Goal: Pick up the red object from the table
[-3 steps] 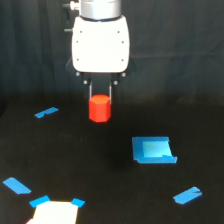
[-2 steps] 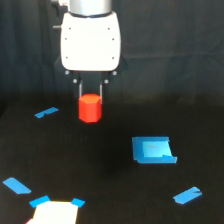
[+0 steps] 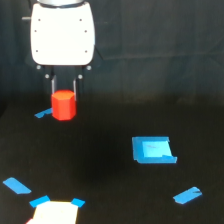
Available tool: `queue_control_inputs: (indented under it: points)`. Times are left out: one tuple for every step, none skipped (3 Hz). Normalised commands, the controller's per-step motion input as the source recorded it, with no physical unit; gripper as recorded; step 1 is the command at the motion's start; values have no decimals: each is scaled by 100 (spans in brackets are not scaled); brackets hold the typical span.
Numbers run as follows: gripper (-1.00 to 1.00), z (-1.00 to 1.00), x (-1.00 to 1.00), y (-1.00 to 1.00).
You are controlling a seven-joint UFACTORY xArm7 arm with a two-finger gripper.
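The red object, a small red-orange faceted block, hangs in the air above the black table, held between two thin dark fingers. My gripper is shut on the block's upper sides. Its wide white body fills the upper left of the exterior view. The block's lower half shows free of the fingers.
A blue tape piece lies on the table just behind the block. A blue-edged square sits at the exterior view's right, with more tape at the lower right and lower left. A pale patch with blue corners lies at the bottom.
The gripper with the red block in it has moved toward the exterior view's left and slightly up. The block stays clamped between the fingers.
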Motion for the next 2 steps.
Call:
queue_control_inputs:
  points:
    - [-100,68,63,100]
    - [-100,80,87,92]
